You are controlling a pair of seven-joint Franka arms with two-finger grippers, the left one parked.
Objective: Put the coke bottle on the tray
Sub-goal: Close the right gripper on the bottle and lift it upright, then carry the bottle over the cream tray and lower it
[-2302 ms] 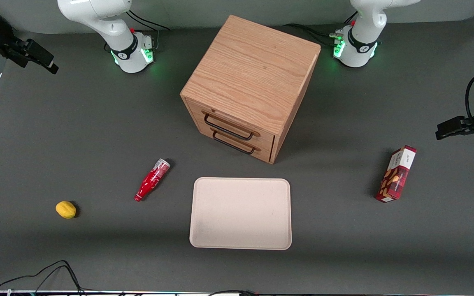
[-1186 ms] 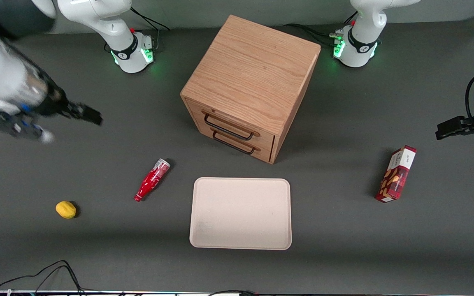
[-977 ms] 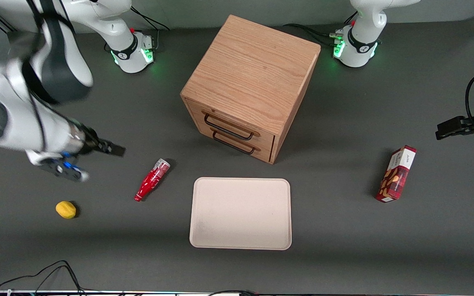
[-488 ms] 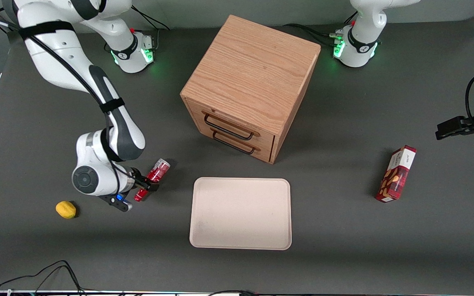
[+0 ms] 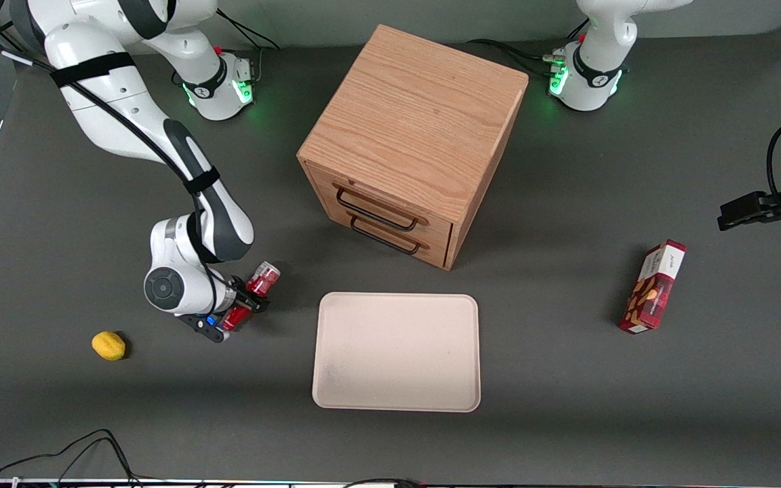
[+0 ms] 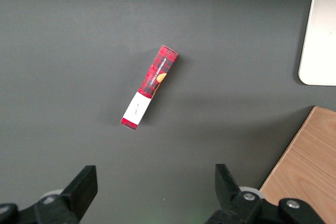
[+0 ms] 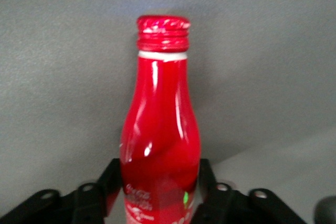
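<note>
The coke bottle (image 5: 262, 278), red with a clear silvery base, lies on the dark table beside the tray, toward the working arm's end. My right gripper (image 5: 243, 306) is down at the table with its fingers on either side of the bottle's body, pressed against it. In the right wrist view the bottle (image 7: 160, 129) fills the space between the two black fingers (image 7: 111, 179), red cap pointing away from the gripper (image 7: 160, 179). The beige tray (image 5: 397, 351) lies flat with nothing on it, nearer the front camera than the drawer cabinet.
A wooden two-drawer cabinet (image 5: 414, 135) stands at mid-table. A yellow lemon-like object (image 5: 108, 345) lies toward the working arm's end. A red snack box (image 5: 653, 286) lies toward the parked arm's end and also shows in the left wrist view (image 6: 149, 86).
My right arm swept in from the table's edge and came down onto the coke bottle. Over the last half second the gripper slid farther along the bottle's body.
</note>
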